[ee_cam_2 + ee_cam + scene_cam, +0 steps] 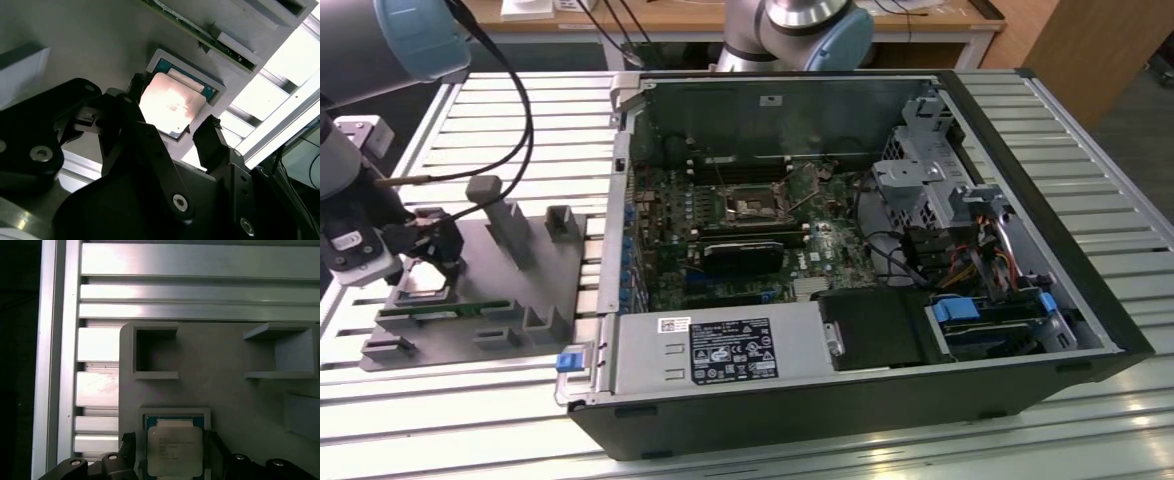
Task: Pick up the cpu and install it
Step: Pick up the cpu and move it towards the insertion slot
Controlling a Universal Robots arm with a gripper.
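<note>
The gripper (434, 262) is seen at the exterior view's left, lowered over a grey fixture tray (554, 275) that is laid on the slatted worktop (480, 410). The cpu (424, 283) is found directly beneath it. Both are well apart from the open computer case (854, 420) and the square socket (754, 207) on its motherboard.

In the second wrist view the gripper (172, 107) is shown open, with nothing held. Its black fingers (210, 137) are set at opposite sides of the cpu (170, 100), which is seated flat in a pale square nest (217, 91). Neither finger touches the chip's edge here.

In the first wrist view the cpu (175, 450) is centred between the fingers (127, 450), metal top up, and a gap is visible at each side. The chip is nearly square, so no long axis is marked. Its edges are aligned with the nest and lie square to the line along which the gripper (172, 452) would close.
</note>
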